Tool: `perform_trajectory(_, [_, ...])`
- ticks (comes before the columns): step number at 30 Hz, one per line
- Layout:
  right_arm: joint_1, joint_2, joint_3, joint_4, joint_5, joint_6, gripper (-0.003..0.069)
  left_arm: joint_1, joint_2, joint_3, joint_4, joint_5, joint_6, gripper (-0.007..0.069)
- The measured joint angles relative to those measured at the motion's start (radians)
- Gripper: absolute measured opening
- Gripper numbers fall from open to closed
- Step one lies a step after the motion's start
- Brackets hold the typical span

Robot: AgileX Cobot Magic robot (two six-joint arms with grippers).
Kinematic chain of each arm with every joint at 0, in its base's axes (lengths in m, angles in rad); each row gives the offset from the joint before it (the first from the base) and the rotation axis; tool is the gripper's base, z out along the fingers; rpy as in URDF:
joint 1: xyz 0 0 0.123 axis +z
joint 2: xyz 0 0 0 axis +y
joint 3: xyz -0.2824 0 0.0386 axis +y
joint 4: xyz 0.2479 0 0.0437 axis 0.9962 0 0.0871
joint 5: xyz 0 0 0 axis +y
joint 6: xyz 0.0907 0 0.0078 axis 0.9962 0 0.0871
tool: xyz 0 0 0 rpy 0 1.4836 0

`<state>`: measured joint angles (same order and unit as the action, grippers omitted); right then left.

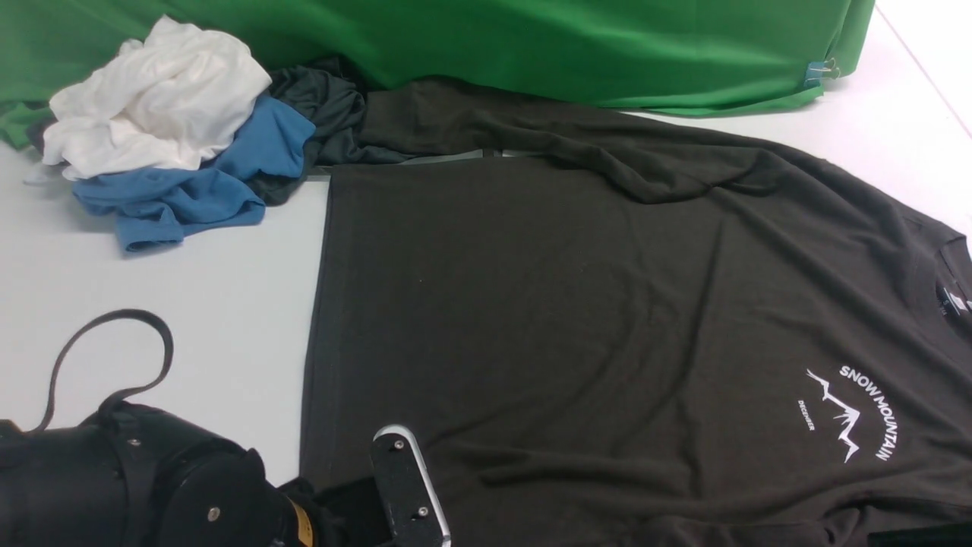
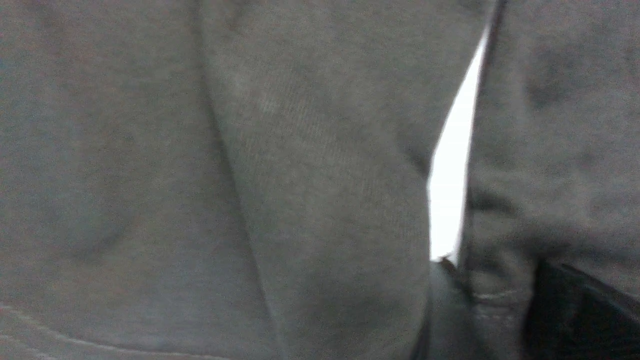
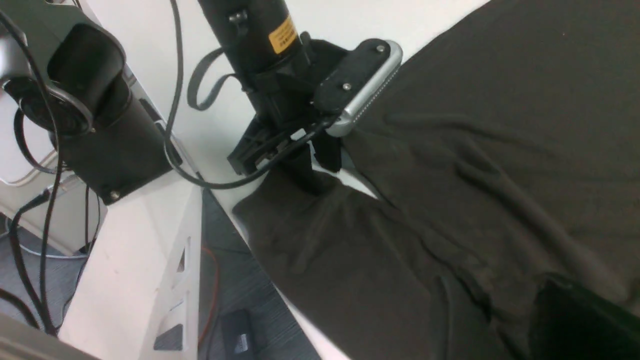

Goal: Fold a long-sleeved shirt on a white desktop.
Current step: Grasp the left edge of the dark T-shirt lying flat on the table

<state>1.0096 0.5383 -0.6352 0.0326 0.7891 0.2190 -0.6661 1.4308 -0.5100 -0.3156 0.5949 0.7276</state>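
The long-sleeved shirt (image 1: 577, 304), charcoal black with a white mountain logo (image 1: 854, 414), lies spread on the white desktop (image 1: 190, 304), collar to the right, and its far sleeve (image 1: 531, 129) runs along the back. My left gripper (image 3: 312, 167) is down at the shirt's near left hem corner, and a fold of stitched hem (image 2: 495, 300) sits between its fingers. My right gripper (image 3: 505, 300) is raised over the near part of the shirt. Only one dark finger (image 3: 575, 320) shows, with the cloth well below it.
A pile of white (image 1: 152, 99), blue (image 1: 197, 182) and dark grey (image 1: 319, 99) garments sits at the back left. Green backdrop cloth (image 1: 531, 38) runs along the back. The desk's near edge (image 3: 235, 225) lies close beside the left gripper, with cables and floor below.
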Motion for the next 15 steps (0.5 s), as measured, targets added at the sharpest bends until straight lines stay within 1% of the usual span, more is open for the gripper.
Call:
perform_trajectory(1, [0.000, 0.006, -0.005, -0.010, 0.030, 0.017, 0.0237, 0.000, -0.003, -0.005, -0.005, 0.020, 0.000, 0.0159])
perform_trajectory(2, [0.000, 0.008, -0.005, -0.010, 0.037, 0.021, 0.0237, 0.000, -0.003, -0.008, -0.007, 0.025, 0.000, 0.0137])
perform_trajectory(3, [0.000, 0.027, -0.019, -0.033, 0.098, 0.047, 0.0239, 0.000, -0.005, -0.021, -0.015, 0.073, -0.001, 0.0083])
perform_trajectory(4, [0.000, 0.043, -0.029, -0.055, 0.147, 0.066, 0.0239, 0.000, -0.008, -0.028, -0.017, 0.120, -0.002, 0.0069])
perform_trajectory(5, [0.000, 0.066, -0.038, -0.087, 0.203, 0.086, 0.0239, -0.001, -0.022, -0.046, -0.021, 0.179, -0.012, 0.0061])
perform_trajectory(7, [0.000, 0.101, -0.045, -0.134, 0.249, 0.105, 0.0239, -0.001, -0.049, -0.073, -0.025, 0.243, -0.029, 0.0061])
perform_trajectory(10, [0.000, 0.173, -0.047, -0.198, 0.291, 0.093, 0.0244, -0.001, -0.114, -0.133, -0.027, 0.328, -0.052, 0.0061])
perform_trajectory(12, [0.000, 0.219, -0.047, -0.215, 0.301, 0.055, 0.0258, -0.001, -0.157, -0.158, -0.028, 0.358, -0.053, 0.0061])
perform_trajectory(13, [0.000, 0.270, -0.047, -0.228, 0.304, 0.009, 0.0288, -0.001, -0.200, -0.175, -0.029, 0.379, -0.053, 0.0061])
perform_trajectory(14, [0.000, 0.277, -0.047, -0.228, 0.304, 0.003, 0.0288, -0.001, -0.205, -0.179, -0.029, 0.381, -0.054, 0.0061])
perform_trajectory(15, [0.000, 0.341, -0.047, -0.249, 0.303, -0.048, 0.0324, -0.001, -0.247, -0.195, -0.029, 0.401, -0.056, 0.0061])
